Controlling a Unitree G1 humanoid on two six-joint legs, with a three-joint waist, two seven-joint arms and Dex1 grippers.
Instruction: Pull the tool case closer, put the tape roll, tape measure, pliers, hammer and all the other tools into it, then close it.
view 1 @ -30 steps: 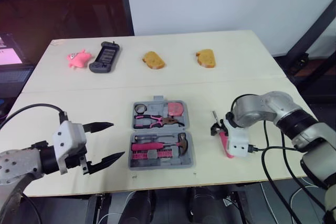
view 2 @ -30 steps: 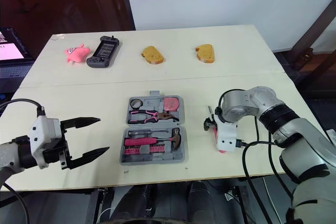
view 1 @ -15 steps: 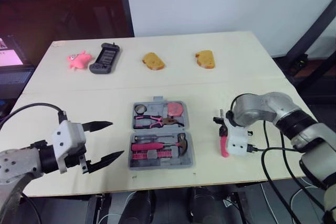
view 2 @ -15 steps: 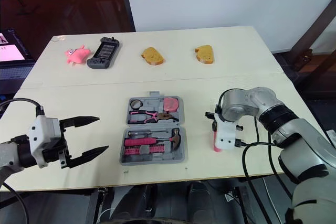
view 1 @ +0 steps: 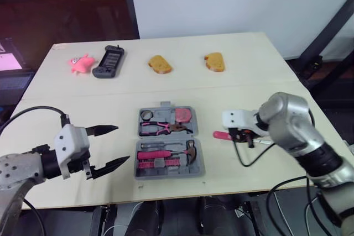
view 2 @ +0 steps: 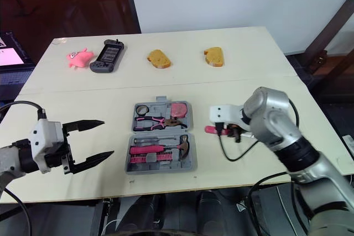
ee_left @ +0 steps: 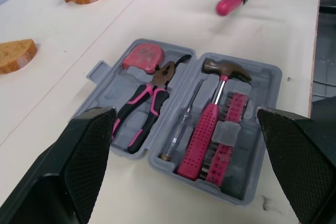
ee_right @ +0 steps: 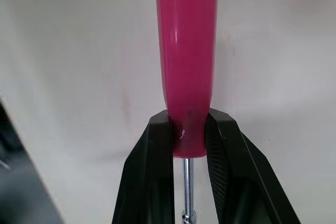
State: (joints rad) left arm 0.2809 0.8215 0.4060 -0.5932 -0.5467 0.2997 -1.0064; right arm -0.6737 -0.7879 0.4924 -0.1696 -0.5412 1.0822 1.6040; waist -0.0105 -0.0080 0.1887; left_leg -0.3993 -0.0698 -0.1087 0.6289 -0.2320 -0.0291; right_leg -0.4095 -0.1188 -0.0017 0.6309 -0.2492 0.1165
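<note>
The right gripper (ee_right: 187, 129) is clamped on the pink screwdriver's (view 1: 220, 135) handle, at 3 o'clock from the open case (view 1: 169, 174). The left gripper (view 1: 123, 143) hangs wide open and empty at the case's 9 o'clock.

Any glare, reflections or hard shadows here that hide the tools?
Left eye view: even light, soft shadows around the tool case; the dark glass panel behind the table carries reflections. Right wrist view: a thin highlight runs down the screwdriver clamped in the right gripper. Left wrist view: no glare on the hammer.
</note>
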